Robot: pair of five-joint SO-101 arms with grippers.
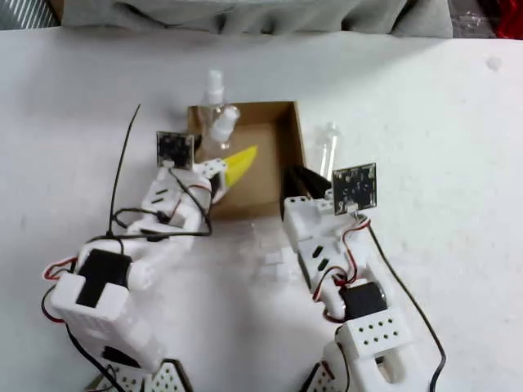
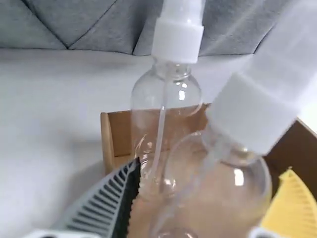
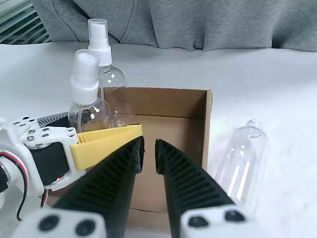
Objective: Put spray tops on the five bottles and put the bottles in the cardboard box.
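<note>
The left gripper is clamped on a bottle already fitted with a spray top. The bottle is gripped by its body between the grey and yellow fingers and is carried tilted over a corner of the cardboard box, just ahead of the hand. This grip is judged to leave the top free and to allow the bottle to be lowered into the box. Whether its base touches the box floor cannot be told.

A second capped bottle is stood upright inside the box, in its far left corner, past the held bottle.

The right gripper is nearly closed on nothing, its jaws a narrow slit apart, and is held at the near wall of the box. An uncapped bottle is stood at the outer side of that hand, just beside the box and apart from the fingers. It is judged to need a spray top before it is boxed.

Count:
- Bottles clearly made out: three, two capped and one bare.
- Boxes: one.
- A few small clear pieces are noted on the table between the two arms, behind both hands; they are too blurred to be named or counted
</note>
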